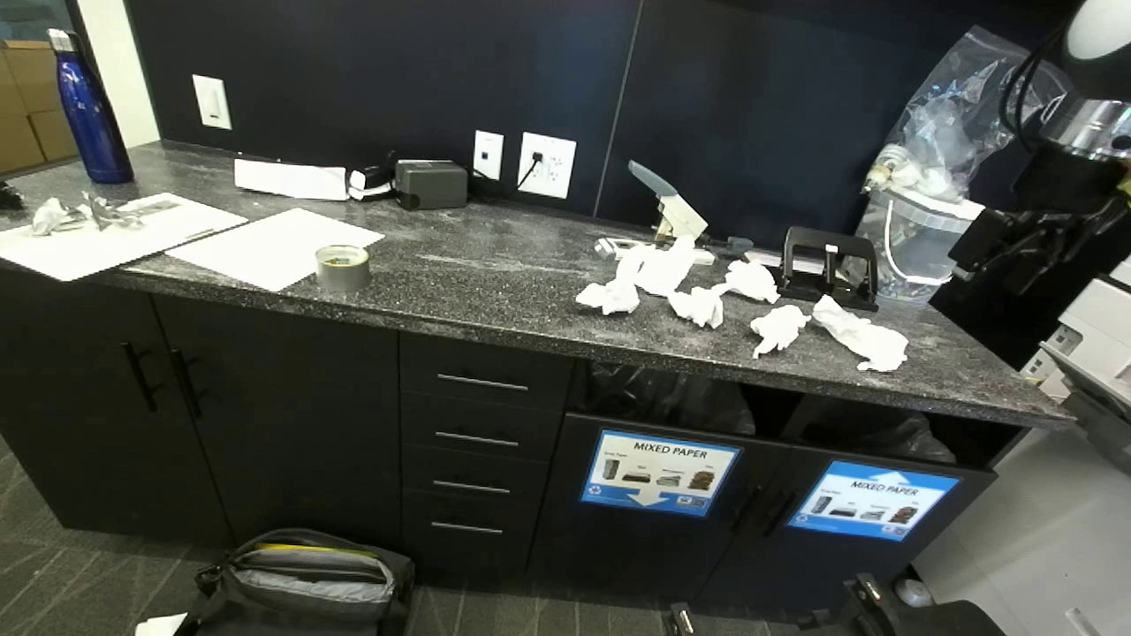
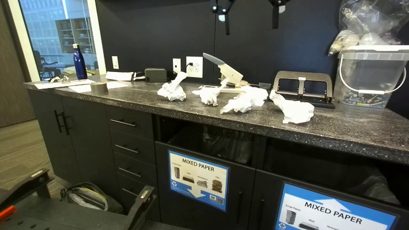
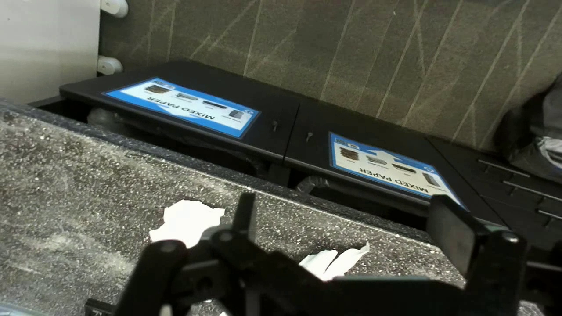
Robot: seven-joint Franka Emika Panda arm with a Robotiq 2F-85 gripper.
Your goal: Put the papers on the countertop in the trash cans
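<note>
1. Jaws: hang in the air above the counter [image 1: 495,278], spread wide; in an exterior view the dark wall [image 2: 249,48] shows between them.
2. Papers [image 1: 698,307]: several crumpled white wads, loosely clustered on the counter, above the two trash cans [image 1: 649,534].
3. Bin fronts: black, side by side, each carrying a blue-and-white label [image 1: 660,473]. The bins open just beneath the counter's thick edge, which lies between them and the papers; plastic liners [image 1: 667,402] show inside.
4. Stapler-like tool [image 1: 679,215], arm tilted up: just behind the wads, its base partly hidden; whether they touch, I cannot tell from here.
5. Hole punch [image 1: 830,261], black: behind the wads, just beside a clear bucket [image 1: 923,237] topped by a plastic bag [image 1: 959,132].
6. Far end: flat white sheets [image 1: 276,247], crumpled scraps [image 1: 53,216], a roll of tape [image 1: 343,272] and a blue bottle [image 1: 93,119].
7. Open bag [image 1: 305,579]: on the floor [image 1: 495,609].
</note>
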